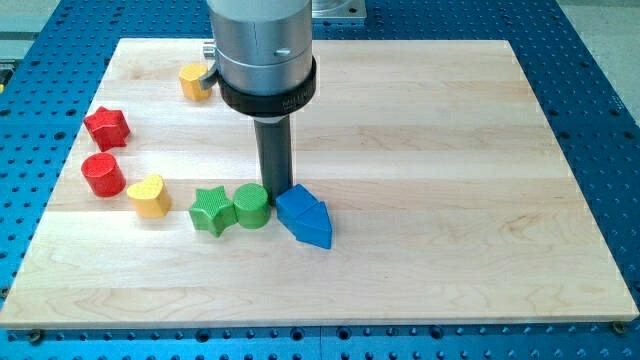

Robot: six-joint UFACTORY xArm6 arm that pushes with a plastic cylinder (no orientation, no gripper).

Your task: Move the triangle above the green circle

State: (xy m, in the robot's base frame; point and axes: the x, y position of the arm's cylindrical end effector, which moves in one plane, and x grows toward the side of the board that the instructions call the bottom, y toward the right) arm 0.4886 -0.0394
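My tip (277,190), a bare dark rod with no jaws, rests in the gap between green cylinder block (251,205) and blue cube. Triangle sits right of the circle on the pale wooden board (450,200), beside it. Green star block (212,210) touches the circle's left.

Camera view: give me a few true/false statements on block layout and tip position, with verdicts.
1. The blue triangle lies to the view's right of the green circle. True.
2. My tip is at the red star. False: it sits between the green circle and the blue cube.
3. The green star touches the green circle. True.
4. The yellow heart is at the view's right edge. False: it is left, beside the red cylinder.
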